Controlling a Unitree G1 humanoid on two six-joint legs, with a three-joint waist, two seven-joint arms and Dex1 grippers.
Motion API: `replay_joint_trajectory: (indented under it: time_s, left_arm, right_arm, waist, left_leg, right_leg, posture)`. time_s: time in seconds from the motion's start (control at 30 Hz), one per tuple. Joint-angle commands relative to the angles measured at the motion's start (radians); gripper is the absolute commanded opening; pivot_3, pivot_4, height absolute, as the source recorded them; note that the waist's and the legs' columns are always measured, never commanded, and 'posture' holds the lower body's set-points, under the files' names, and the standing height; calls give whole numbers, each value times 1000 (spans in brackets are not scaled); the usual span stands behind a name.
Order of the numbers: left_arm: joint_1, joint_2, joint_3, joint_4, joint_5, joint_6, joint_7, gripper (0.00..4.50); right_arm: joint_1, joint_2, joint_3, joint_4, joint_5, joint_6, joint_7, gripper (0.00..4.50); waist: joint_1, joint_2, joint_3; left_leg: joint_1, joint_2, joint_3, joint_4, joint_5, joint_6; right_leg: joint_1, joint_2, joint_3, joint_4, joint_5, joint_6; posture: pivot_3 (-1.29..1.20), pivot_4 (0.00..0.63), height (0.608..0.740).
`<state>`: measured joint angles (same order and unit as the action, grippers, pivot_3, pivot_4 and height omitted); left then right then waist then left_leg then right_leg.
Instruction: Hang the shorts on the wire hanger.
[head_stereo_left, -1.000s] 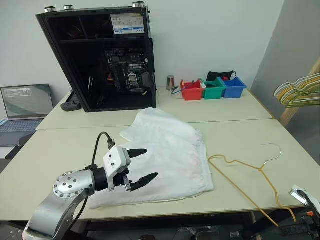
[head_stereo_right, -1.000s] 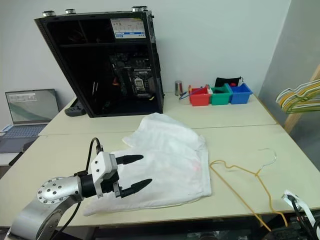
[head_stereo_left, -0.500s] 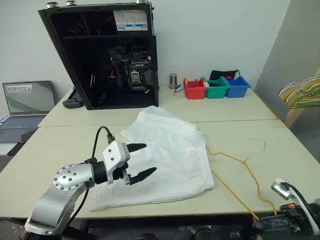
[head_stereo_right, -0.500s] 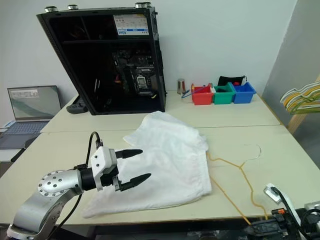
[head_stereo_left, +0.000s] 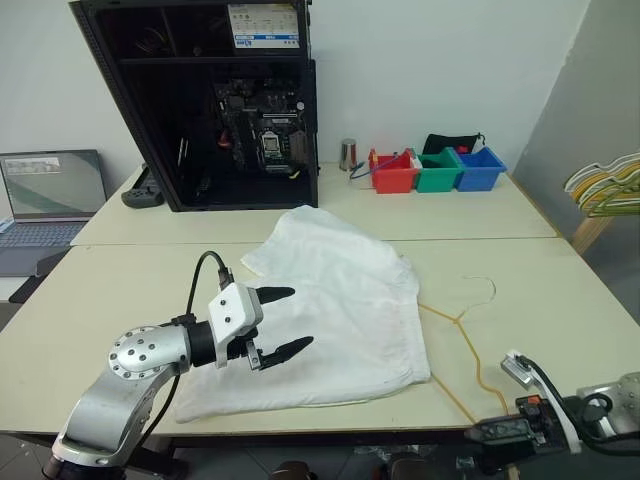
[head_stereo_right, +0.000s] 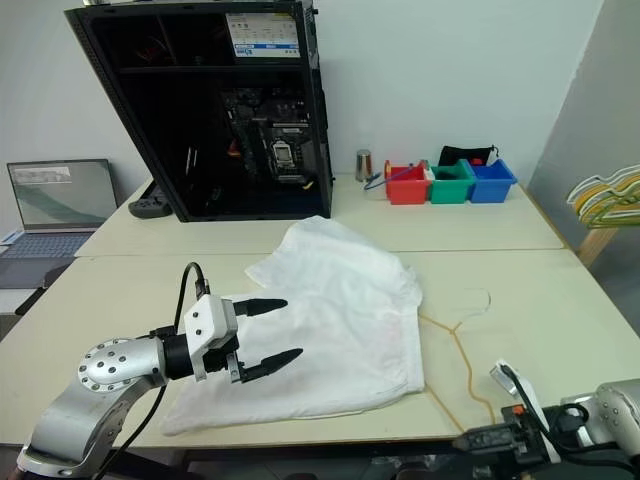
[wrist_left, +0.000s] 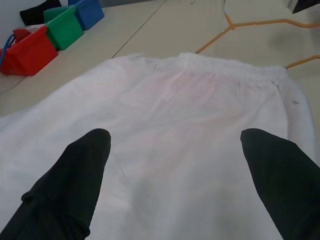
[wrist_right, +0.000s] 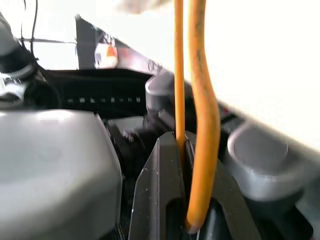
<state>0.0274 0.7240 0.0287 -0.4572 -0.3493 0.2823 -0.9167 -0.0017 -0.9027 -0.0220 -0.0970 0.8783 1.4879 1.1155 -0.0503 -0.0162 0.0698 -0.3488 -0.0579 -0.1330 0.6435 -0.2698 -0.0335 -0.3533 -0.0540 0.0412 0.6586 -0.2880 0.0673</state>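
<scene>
- Hovering spread wide over the near edge of the shorts (head_stereo_left: 335, 300), the left gripper (head_stereo_left: 278, 320) holds nothing.
- Right gripper (wrist_right: 192, 220) pinches the wire hanger (head_stereo_left: 462, 318), which runs from the table's near edge toward the waistband, just right of it.

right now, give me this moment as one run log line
left gripper: open, over the shorts | right gripper: shut on the wire hanger at table front edge | shorts: flat, not hung

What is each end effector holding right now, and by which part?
Right end effector: shut on the wire hanger, at its lower wire by the table's near edge. Left end effector: open, empty above the shorts.
</scene>
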Motion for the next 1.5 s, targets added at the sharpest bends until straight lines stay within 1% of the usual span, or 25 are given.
replay_joint_trajectory:
  time_s: [0.03,0.2,0.3,0.4,0.53,0.63,0.7,0.8,0.83,0.97,1.07,1.2,1.27,1.37,1.5]
  left_arm:
    - [-3,4,3,-20,7,-26,0,4462]
    - [-12,2,-3,-13,13,-39,-4,4462]
    - [-17,3,4,-5,16,-47,-7,4462]
    - [-12,1,3,-7,20,-52,-6,4462]
    - [-5,0,3,-11,25,-60,-6,4462]
    - [-1,0,6,-16,26,-62,-6,4462]
    - [2,2,8,-17,25,-63,-7,4462]
    - [7,5,10,-18,25,-66,-8,4462]
    - [7,6,11,-18,25,-66,-8,4462]
    - [-3,3,2,-17,27,-63,-6,4462]
    - [-4,6,2,-17,27,-67,-12,4462]
    - [-10,7,0,-10,29,-70,-17,4462]
    - [-19,5,-5,-10,31,-68,-16,4462]
    - [-23,4,-5,-9,34,-69,-16,4462]
    - [-18,7,0,-8,36,-72,-18,4462]
  right_arm:
    - [-100,79,-52,50,35,51,-57,0]
    - [-184,156,-67,129,20,80,-118,0]
    - [-207,180,-95,172,18,106,-150,0]
    - [-162,150,-86,130,46,124,-143,0]
    - [-77,99,-66,62,103,126,-130,0]
    - [-58,99,-80,100,147,126,-161,0]
    - [-95,107,-89,179,215,126,-196,0]
    - [-159,94,-58,297,387,126,-263,0]
    - [-169,94,-54,290,404,126,-282,0]
    - [-302,148,-58,464,466,126,-406,0]
    - [-384,172,-60,536,480,126,-458,0]
    - [-435,196,-53,590,477,126,-505,0]
    - [-449,209,-46,610,471,126,-521,0]
    - [-430,208,-29,584,497,126,-532,0]
    - [-350,150,24,523,577,126,-535,0]
  waist:
    - [-1,0,0]
    - [3,1,0]
    - [3,1,-1]
    - [9,2,-1]
    - [19,3,-2]
    - [21,2,-2]
    - [19,3,-2]
    - [15,3,-2]
    - [16,3,-2]
    - [15,4,-2]
    - [15,4,-2]
    - [17,4,-3]
    - [17,4,-3]
    - [17,5,-4]
    - [18,6,-4]
  left_leg:
    - [0,0,0,0,0,0]
    - [-1,-1,0,0,0,0]
    - [-1,-1,0,0,0,0]
    - [-2,-2,0,0,0,0]
    - [-7,-1,0,0,0,0]
    - [-9,-1,0,1,0,0]
    - [-9,-1,0,1,0,0]
    - [-7,-1,2,2,0,1]
    - [-7,-1,2,2,0,1]
    - [-6,0,1,1,1,2]
    - [-6,0,1,1,1,2]
    - [-8,0,1,1,1,2]
    - [-11,0,1,1,1,2]
    - [-15,-1,2,1,1,2]
    - [-15,-1,2,1,1,2]
  right_leg:
    - [0,0,0,0,0,0]
    - [0,0,0,0,0,0]
    - [-1,0,0,0,0,0]
    - [-1,0,0,0,0,0]
    - [-6,0,0,0,1,0]
    - [-7,0,0,0,1,0]
    - [-7,0,0,0,1,1]
    - [-7,1,1,0,3,1]
    - [-7,1,1,0,4,1]
    - [-5,2,0,0,4,1]
    - [-6,2,0,0,5,-1]
    - [-7,2,1,-1,5,-1]
    - [-10,2,1,-1,8,-6]
    - [-14,2,1,-1,8,-6]
    - [-15,2,2,0,8,-6]
  posture:
    - [-84,5,740]
    - [-81,0,740]
    - [-76,0,740]
    - [-72,0,740]
    - [-67,0,740]
    - [-59,0,740]
    - [-59,0,740]
    - [-59,0,740]
    - [-60,0,740]
    - [-62,0,740]
    - [-64,0,740]
    - [-67,0,740]
    - [-64,0,740]
    - [-64,0,740]
    - [-50,0,740]
